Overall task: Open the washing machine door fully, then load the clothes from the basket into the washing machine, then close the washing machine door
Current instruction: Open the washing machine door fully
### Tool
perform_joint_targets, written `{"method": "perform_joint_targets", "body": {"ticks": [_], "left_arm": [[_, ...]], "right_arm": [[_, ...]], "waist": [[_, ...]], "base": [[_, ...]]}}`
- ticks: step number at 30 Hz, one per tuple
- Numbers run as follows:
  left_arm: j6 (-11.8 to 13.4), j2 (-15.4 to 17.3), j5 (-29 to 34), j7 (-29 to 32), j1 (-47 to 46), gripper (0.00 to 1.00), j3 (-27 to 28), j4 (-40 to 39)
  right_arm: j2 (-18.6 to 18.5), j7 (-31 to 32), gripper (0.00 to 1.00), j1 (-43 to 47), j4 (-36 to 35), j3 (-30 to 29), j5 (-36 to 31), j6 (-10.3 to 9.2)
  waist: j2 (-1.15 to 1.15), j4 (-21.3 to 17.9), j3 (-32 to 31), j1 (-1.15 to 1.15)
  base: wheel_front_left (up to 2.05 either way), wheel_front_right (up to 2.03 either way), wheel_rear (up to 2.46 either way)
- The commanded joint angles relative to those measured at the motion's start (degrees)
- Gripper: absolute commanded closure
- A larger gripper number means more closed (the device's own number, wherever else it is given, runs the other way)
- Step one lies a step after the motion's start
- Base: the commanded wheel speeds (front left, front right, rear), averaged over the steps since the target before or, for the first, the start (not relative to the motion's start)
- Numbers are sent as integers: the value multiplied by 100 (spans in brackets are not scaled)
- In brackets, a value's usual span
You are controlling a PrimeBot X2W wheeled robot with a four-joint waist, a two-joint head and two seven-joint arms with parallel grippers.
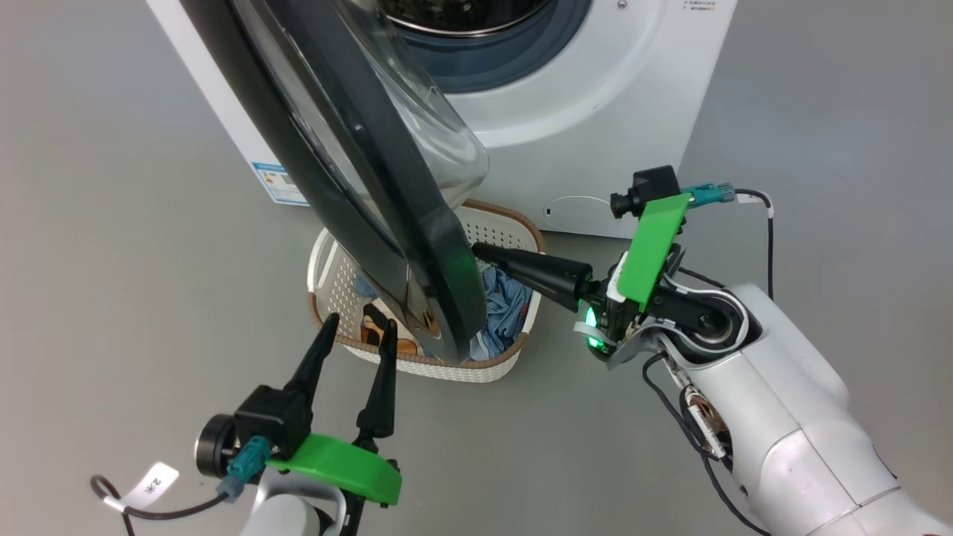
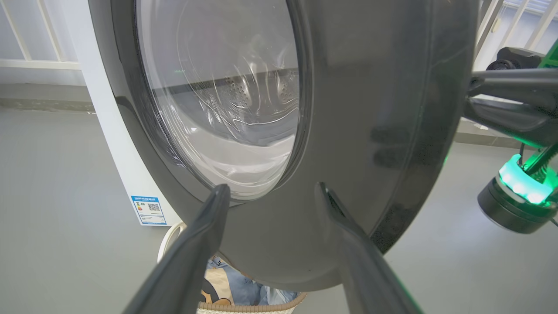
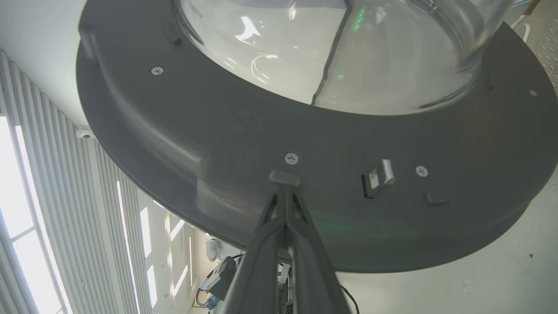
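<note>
Step in hand: opening washing machine door (image 1: 435, 246). It is part-swung, not yet full. R tool (image 1: 478, 251) pinched shut, nothing held, tips apparently against door's inner rim. L tool (image 1: 359, 325) spread wide, empty, door's outer face just ahead of its tips. Basket (image 1: 514, 223) w/ clothes (image 1: 506, 298) lies beneath both tools, under door edge. Next, prob.: R backs away from door and spreads its tool before any pick. R wrist view adds latch (image 3: 378, 178) beside tip. L wrist view adds drum holes (image 2: 237, 89) thru glass.
</note>
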Motion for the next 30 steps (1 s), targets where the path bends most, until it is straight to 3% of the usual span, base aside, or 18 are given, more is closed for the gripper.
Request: {"method": "perform_joint_targets", "body": {"ticks": [1,16,17,18,19,30], "left_arm": [[-19,104,71,-45,11,0,205,-104],[3,104,173,-45,133,0,463,-57],[0,104,179,-45,144,0,477,-50],[-2,104,184,-45,155,0,498,-46],[-3,104,191,-45,168,0,521,-40],[-41,104,226,-45,333,0,745,26]], "right_arm": [[164,-48,100,38,-148,9,70,10],[-471,-573,100,801,-917,-525,197,10],[-525,-623,90,918,-1027,-550,170,10],[-579,-690,49,1043,-1134,-578,135,10],[-620,-778,0,1172,-1219,-618,110,10],[-988,-1656,0,2539,-2129,-1059,-75,10]], "waist": [[0,-18,0,0],[0,-405,-114,0],[0,-428,-123,0],[0,-458,-132,0],[0,-489,-149,0],[0,-671,-328,0]], "base": [[0,0,0],[0,0,0],[0,0,0],[0,0,0],[0,0,0],[0,0,0]]}}
